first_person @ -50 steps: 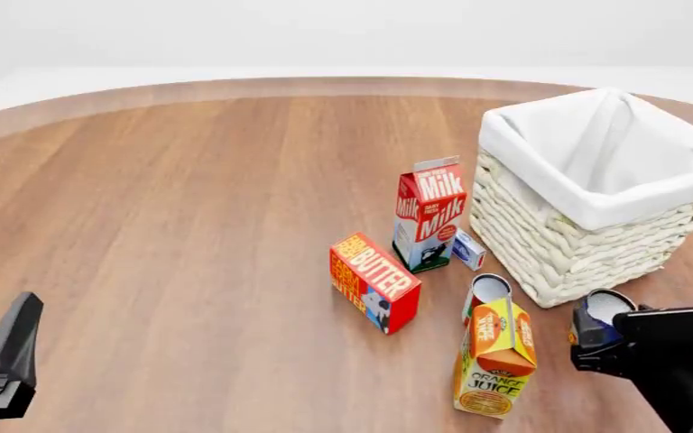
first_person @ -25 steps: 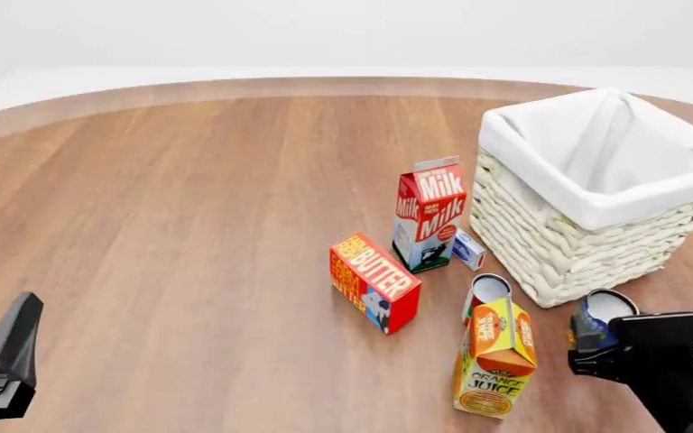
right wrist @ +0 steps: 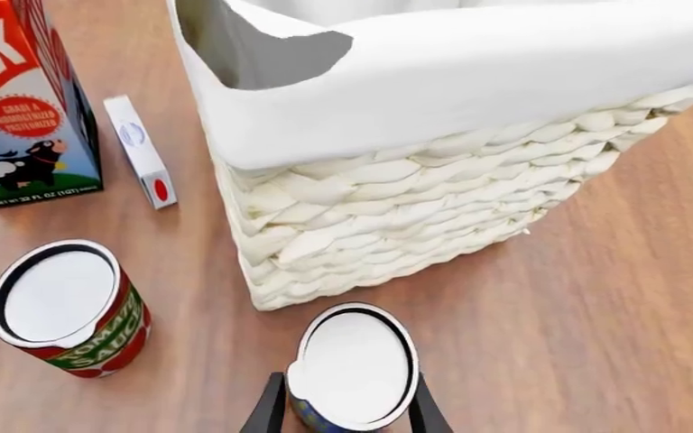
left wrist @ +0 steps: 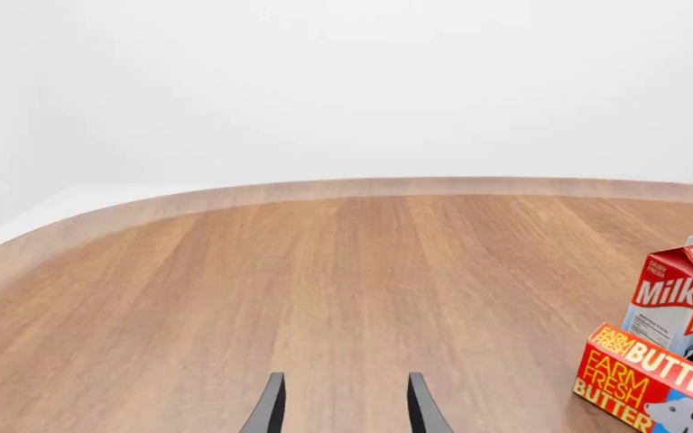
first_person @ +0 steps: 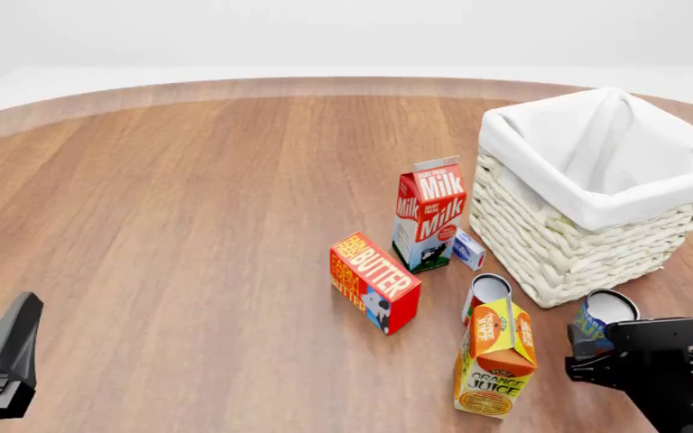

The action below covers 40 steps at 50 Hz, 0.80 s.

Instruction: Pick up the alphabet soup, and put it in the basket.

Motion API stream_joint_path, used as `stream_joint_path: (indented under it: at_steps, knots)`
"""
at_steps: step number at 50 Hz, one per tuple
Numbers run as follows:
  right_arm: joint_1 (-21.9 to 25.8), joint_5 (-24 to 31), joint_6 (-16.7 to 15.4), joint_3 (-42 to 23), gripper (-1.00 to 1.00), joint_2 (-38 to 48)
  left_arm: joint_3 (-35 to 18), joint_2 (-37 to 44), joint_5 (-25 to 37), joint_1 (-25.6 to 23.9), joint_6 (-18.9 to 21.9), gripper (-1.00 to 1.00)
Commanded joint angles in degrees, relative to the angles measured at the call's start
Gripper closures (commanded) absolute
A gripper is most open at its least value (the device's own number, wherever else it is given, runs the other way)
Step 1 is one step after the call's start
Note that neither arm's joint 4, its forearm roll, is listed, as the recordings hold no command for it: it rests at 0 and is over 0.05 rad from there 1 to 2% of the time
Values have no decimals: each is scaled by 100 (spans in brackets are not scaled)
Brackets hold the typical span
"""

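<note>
The alphabet soup (right wrist: 350,363) is a small can with a pale lid and blue label, standing upright on the table just in front of the basket (right wrist: 443,198). In the front view the soup (first_person: 608,310) stands at the basket's (first_person: 587,239) near corner. My right gripper (right wrist: 344,410) is open, with one finger (right wrist: 270,408) on each side of the can and close to it. In the front view the right gripper (first_person: 595,347) sits low over the can's near side. My left gripper (left wrist: 344,410) is open and empty, far off at the near left (first_person: 4,361).
A red-labelled can (first_person: 486,293) and an orange juice carton (first_person: 496,356) stand just left of the soup. A milk carton (first_person: 429,216), a small white box (first_person: 468,249) and a butter box (first_person: 374,281) stand left of the basket.
My right gripper has moved lower and nearer around the soup can. The can, the basket and the left arm have not moved.
</note>
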Motion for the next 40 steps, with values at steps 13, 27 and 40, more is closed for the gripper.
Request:
stream_joint_path:
  at_steps: [13,27,40]
  knots:
    - [57,-2,14,1,100,-80,0,0,0,0,0,-100]
    - [17,34,-55,1,100,-399,0,0,0,0,0,-100]
    - [45,364,-135,1,100,-892,0,0,0,0,0,-100]
